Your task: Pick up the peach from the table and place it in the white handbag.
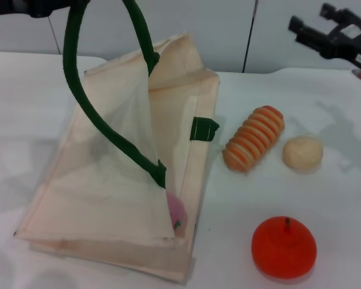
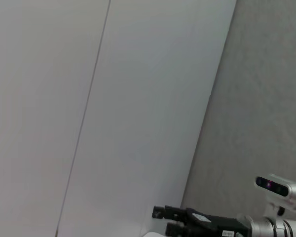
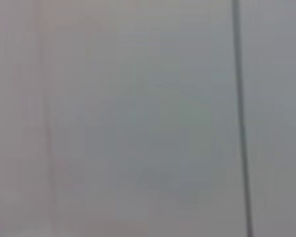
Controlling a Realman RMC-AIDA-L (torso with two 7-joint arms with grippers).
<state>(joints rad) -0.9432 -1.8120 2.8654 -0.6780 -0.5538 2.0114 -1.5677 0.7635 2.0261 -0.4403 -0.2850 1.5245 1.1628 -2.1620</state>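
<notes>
One peach sits inside my white handbag near its open edge. The left gripper lifts the handle, fingers hidden; the right gripper hangs clear, fingers apart.

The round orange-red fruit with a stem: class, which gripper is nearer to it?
Right. The right gripper is raised behind the orange-red fruit; the left gripper is across the cream tote bag.

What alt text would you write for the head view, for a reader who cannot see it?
The peach lies inside the white handbag, whose green handle the left arm holds up at the top left. A red-orange fruit, a ridged orange pastry and a beige lump lie beside it; the right claw hangs above.
</notes>
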